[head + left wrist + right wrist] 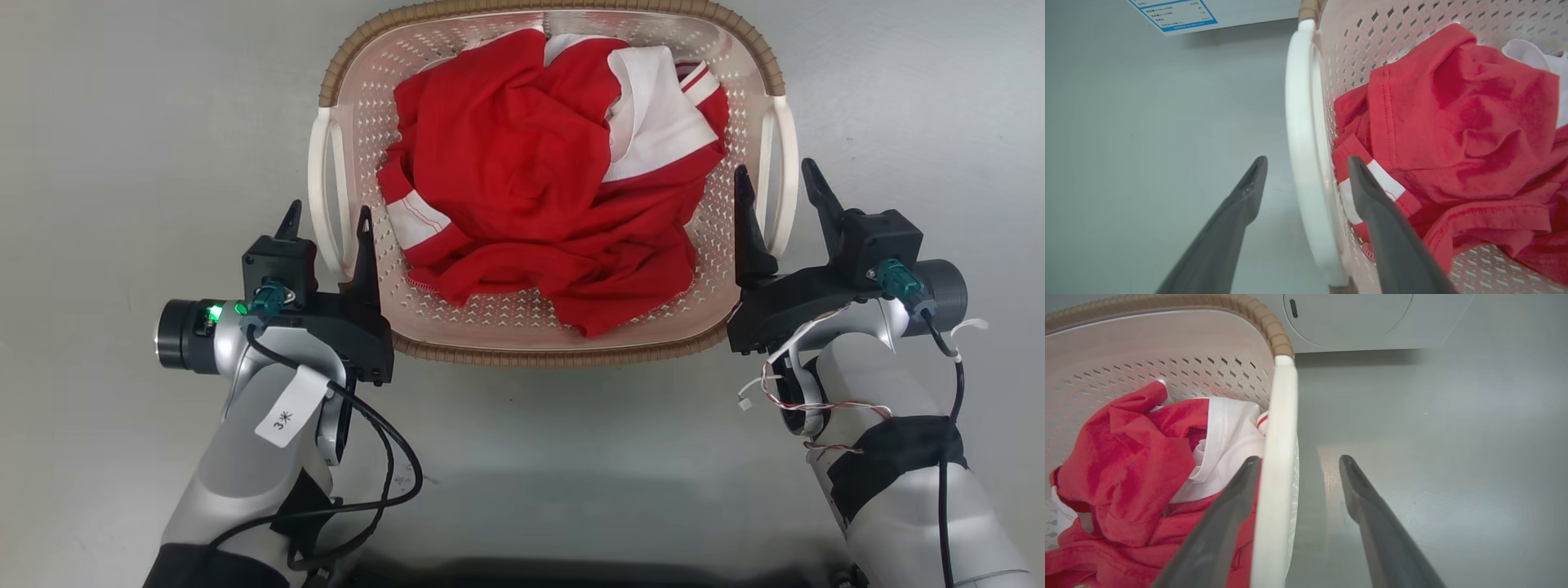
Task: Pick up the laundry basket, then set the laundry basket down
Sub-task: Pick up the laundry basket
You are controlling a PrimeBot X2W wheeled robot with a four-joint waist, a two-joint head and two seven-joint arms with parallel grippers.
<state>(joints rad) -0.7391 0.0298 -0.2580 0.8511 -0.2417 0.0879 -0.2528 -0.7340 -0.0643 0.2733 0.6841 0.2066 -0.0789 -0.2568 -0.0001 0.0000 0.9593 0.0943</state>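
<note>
The laundry basket (563,357) sits on the floor (122,122). Left gripper (328,208) & right gripper (775,167) are wide open, each around a white handle (1297,122). Best pinch both tight, then lift level.

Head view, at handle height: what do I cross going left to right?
Left gripper, open astride the laundry basket's left handle → red and white clothes → right gripper, open astride the right handle.

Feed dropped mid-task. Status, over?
Left pincer open, straddling left handle. Right pincer open, straddling right handle. Laundry basket ungripped, red clothes inside. Washer beyond it.
</note>
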